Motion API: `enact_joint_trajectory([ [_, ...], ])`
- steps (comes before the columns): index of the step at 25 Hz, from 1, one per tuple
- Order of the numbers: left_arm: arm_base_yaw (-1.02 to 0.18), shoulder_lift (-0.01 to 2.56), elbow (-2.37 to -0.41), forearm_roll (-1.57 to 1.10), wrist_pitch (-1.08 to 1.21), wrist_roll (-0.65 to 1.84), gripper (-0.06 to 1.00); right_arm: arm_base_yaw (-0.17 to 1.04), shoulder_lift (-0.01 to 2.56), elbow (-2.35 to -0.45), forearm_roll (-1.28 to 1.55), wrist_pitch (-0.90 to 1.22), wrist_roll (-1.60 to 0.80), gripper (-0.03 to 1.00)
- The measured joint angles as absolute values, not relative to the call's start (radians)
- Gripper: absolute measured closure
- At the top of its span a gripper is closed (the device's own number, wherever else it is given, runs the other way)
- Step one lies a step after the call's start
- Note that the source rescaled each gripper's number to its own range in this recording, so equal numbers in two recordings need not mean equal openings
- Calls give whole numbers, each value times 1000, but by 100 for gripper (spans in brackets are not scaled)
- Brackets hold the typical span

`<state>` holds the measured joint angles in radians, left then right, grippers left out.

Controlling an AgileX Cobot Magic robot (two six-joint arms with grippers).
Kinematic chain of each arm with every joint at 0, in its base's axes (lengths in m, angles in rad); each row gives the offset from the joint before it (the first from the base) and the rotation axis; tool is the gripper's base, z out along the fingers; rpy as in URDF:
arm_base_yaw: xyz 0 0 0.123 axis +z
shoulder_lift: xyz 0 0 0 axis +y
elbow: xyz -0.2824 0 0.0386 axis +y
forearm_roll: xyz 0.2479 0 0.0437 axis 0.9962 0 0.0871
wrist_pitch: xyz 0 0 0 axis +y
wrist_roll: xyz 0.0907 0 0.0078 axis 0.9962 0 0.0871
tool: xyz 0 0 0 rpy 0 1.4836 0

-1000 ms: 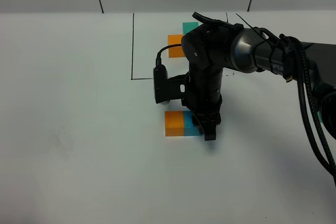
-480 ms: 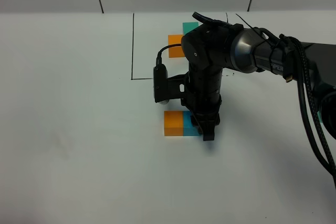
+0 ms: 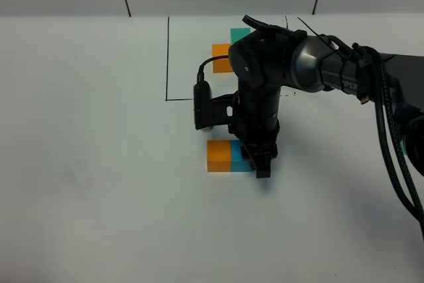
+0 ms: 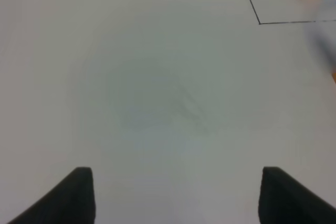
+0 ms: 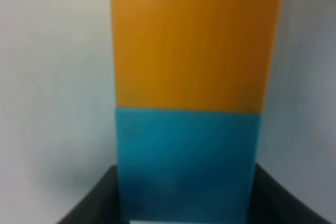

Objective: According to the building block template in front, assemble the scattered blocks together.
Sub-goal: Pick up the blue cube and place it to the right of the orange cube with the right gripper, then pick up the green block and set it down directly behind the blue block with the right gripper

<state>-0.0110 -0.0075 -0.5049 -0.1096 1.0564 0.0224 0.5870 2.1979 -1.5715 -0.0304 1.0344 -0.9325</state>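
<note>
The loose orange cube [image 3: 218, 156] and the sky-blue cube [image 3: 238, 157] sit side by side and touching on the white table. My right gripper [image 3: 262, 160] reaches down over the blue cube. In the right wrist view its fingers [image 5: 89, 203] press both sides of the blue cube [image 5: 186, 150], with the orange cube [image 5: 194, 40] beyond. The loose teal-green cube is hidden. The template shows its orange [image 3: 220, 51] and teal-green [image 3: 238, 34] cubes behind my arm; its blue cube is mostly hidden. My left gripper [image 4: 173, 198] is open and empty over bare table.
The thin black frame line [image 3: 167, 57] runs around the template at the back; its corner also shows in the left wrist view [image 4: 260, 23]. The right arm's body and cables [image 3: 391, 130] span the right side of the table.
The right gripper and the orange-blue pair have shifted very slightly to the left. Nothing else has moved.
</note>
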Motion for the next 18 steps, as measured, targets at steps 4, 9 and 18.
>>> enact_joint_trajectory([
  [4, -11, -7, -505, -110, 1056, 22, 53, 588, 2210, -1568, -30, 1037, -898, 57],
  [9, -11, -7, -505, -110, 1056, 22, 53, 584, 2138, -1564, -50, 1076, -790, 12],
  [18, -11, -7, -505, -110, 1056, 22, 53, 280, 1901, -1436, 15, 1061, -212, 4],
])
